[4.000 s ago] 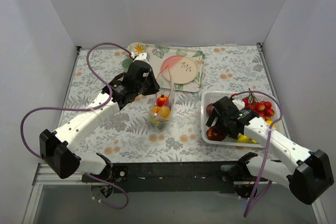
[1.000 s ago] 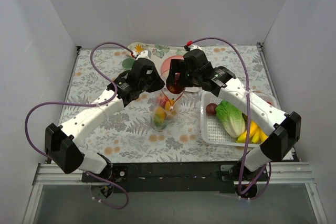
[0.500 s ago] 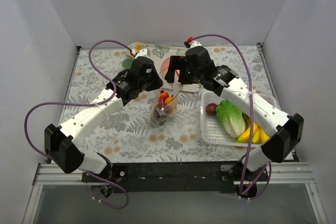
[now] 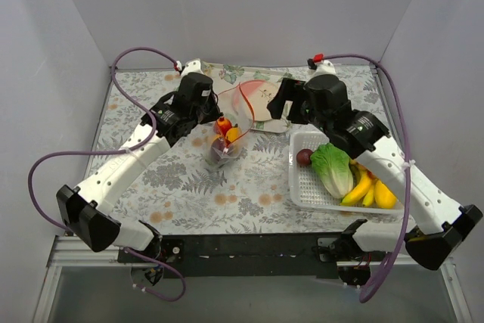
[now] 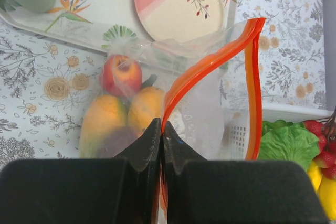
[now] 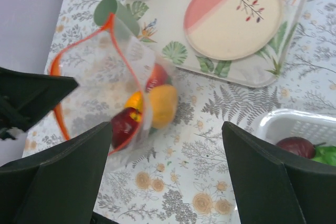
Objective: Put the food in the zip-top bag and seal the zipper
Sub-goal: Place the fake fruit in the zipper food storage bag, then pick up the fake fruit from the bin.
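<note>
Two arms meet above mid-table. The left gripper (image 5: 161,127) is pinched tight on the zipper (image 5: 210,64) of the zip-top bag (image 4: 228,135) (mouth gaping), with the food (image 5: 119,75) bunched inside. Farther right, the right gripper (image 6: 167,129) hovers with its fingers spread wide, holding nothing. The basket (image 4: 302,202) sits near right.

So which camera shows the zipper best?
Left wrist: the zipper runs large across the frame, its end pinched in the left gripper. Right wrist shows it as an open loop from above; top external shows only a thin red curve.
</note>
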`<state>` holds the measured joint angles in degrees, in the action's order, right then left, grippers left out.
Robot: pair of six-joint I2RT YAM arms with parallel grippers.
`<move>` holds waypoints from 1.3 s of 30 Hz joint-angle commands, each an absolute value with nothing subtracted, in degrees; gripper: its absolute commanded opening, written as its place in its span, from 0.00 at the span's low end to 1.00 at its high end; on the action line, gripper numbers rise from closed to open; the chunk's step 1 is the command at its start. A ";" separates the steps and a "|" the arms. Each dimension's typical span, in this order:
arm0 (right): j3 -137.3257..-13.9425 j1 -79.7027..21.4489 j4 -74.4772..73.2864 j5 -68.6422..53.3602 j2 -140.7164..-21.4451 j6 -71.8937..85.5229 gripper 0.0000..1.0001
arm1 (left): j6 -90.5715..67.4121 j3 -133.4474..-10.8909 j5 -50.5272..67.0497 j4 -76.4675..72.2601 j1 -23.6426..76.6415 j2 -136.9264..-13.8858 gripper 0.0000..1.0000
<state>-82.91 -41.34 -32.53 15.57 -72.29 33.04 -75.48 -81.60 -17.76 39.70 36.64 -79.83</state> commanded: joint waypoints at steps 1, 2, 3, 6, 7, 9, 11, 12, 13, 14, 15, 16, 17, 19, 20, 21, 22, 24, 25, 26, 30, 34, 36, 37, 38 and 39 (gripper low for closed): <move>-72.12 -38.15 -32.35 15.92 -68.66 35.50 0.90 | -73.39 -84.29 -20.48 41.75 36.56 -75.32 0.00; -70.07 -37.88 -31.82 15.73 -67.86 36.03 0.87 | -73.39 -83.68 -20.30 41.66 36.56 -75.32 0.00; -67.70 -37.36 -31.38 15.82 -66.37 36.82 0.85 | -73.74 -82.54 -20.04 41.49 36.56 -75.32 0.00; -60.84 -35.61 -30.68 16.61 -64.17 38.31 0.81 | -74.44 -80.69 -18.29 40.17 36.56 -75.32 0.00; -59.60 -35.16 -30.33 16.87 -63.64 38.49 0.80 | -74.53 -79.81 -17.76 39.30 36.56 -75.58 0.00; -55.91 -33.41 -29.53 16.88 -62.67 38.58 0.75 | -74.62 -79.28 -17.23 38.85 36.56 -75.94 0.00; -53.97 -32.17 -28.13 16.09 -62.58 38.67 0.71 | -74.53 -78.66 -16.52 38.32 36.56 -76.37 0.00; -52.57 -31.12 -27.52 15.74 -62.93 38.58 0.70 | -74.53 -78.49 -16.35 38.23 36.56 -76.55 0.00; -52.12 -30.59 -27.07 15.12 -63.28 38.41 0.69 | -74.53 -78.31 -16.17 37.88 36.56 -76.55 0.00; -51.86 -30.06 -26.55 14.94 -63.72 38.23 0.66 | -74.53 -78.05 -16.00 37.71 36.56 -76.47 0.00; -51.42 -29.10 -26.37 14.85 -64.76 38.15 0.65 | -74.53 -78.05 -16.00 37.71 36.56 -76.46 0.00; -51.16 -28.66 -25.93 14.85 -65.21 37.97 0.65 | -74.62 -77.87 -15.91 37.53 36.56 -76.46 0.00; -50.80 -28.13 -24.62 14.68 -65.65 37.71 0.62 | -74.62 -77.70 -15.91 37.44 36.56 -76.46 0.00; -49.40 -26.29 -23.03 13.63 -67.23 37.36 0.61 | -74.53 -77.61 -15.82 37.27 36.56 -76.46 0.00; -48.96 -25.58 -22.24 13.19 -68.02 37.27 0.61 | -74.44 -77.61 -15.65 37.18 36.56 -76.55 0.00; -48.69 -24.18 -21.11 12.57 -69.25 37.35 0.61 | -74.44 -77.69 -15.64 37.26 36.56 -76.64 0.00; -48.00 -23.65 -20.31 11.87 -69.78 37.27 0.61 | -74.36 -77.70 -15.47 37.35 36.56 -76.64 0.00; -47.55 -22.51 -19.08 11.87 -71.53 37.09 0.61 | -74.27 -77.78 -15.56 37.35 36.56 -76.73 0.00; -47.37 -22.24 -18.72 11.52 -72.06 36.83 0.61 | -74.27 -77.87 -15.64 37.35 36.56 -76.82 0.00; -47.29 -22.06 -18.46 11.34 -72.59 36.65 0.62 | -74.18 -77.87 -15.64 37.35 36.56 -76.82 0.00; -47.02 -21.53 -18.46 11.34 -74.88 35.60 0.65 | -74.09 -77.70 -15.64 37.18 36.56 -76.82 0.00; -45.62 -21.45 -18.90 11.60 -75.85 34.90 0.68 | -74.18 -77.35 -15.29 36.83 36.56 -76.82 0.00; -44.48 -21.36 -18.90 11.86 -76.29 34.72 0.70 | -74.18 -77.43 -15.21 36.65 36.56 -76.90 0.00; -44.12 -21.44 -18.98 11.87 -76.55 34.37 0.71 | -74.18 -77.43 -15.12 36.65 36.56 -76.99 0.00; -43.86 -21.36 -18.90 11.78 -76.81 34.28 0.73 | -74.09 -77.34 -15.12 36.65 36.56 -77.08 0.00; -43.34 -21.36 -18.90 11.69 -77.43 34.28 0.73 | -74.09 -77.43 -15.03 36.48 36.56 -77.17 0.00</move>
